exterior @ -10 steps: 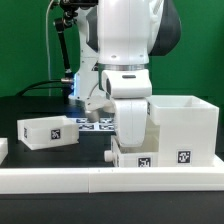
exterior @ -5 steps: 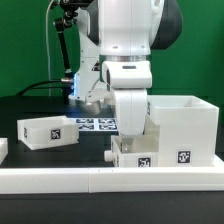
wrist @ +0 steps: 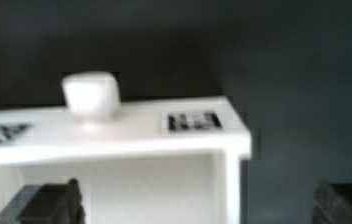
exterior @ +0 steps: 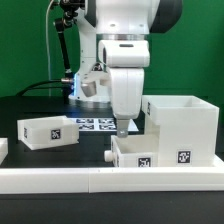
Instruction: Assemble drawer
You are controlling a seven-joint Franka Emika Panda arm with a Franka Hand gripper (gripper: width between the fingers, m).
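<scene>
In the exterior view you see the gripper (exterior: 122, 126) hanging just above the front tray (exterior: 140, 153), which sits just beside the housing (exterior: 186, 122) and behind the border wall (exterior: 90, 180). The second tray (exterior: 45, 131) lies well apart, toward that view's left. In the wrist view the fingers (wrist: 45, 203) stand wide apart, gripping nothing, over the front tray's open inside.

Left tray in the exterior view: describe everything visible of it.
The tray is a small white box, plastic by its look, and its top looks open. A black-and-white square tag sits on the side facing the camera. It stands upright on the black table, at the exterior view's left, apart from the housing, the other tray and the claw. Only the table touches it. No knob shows.
</scene>
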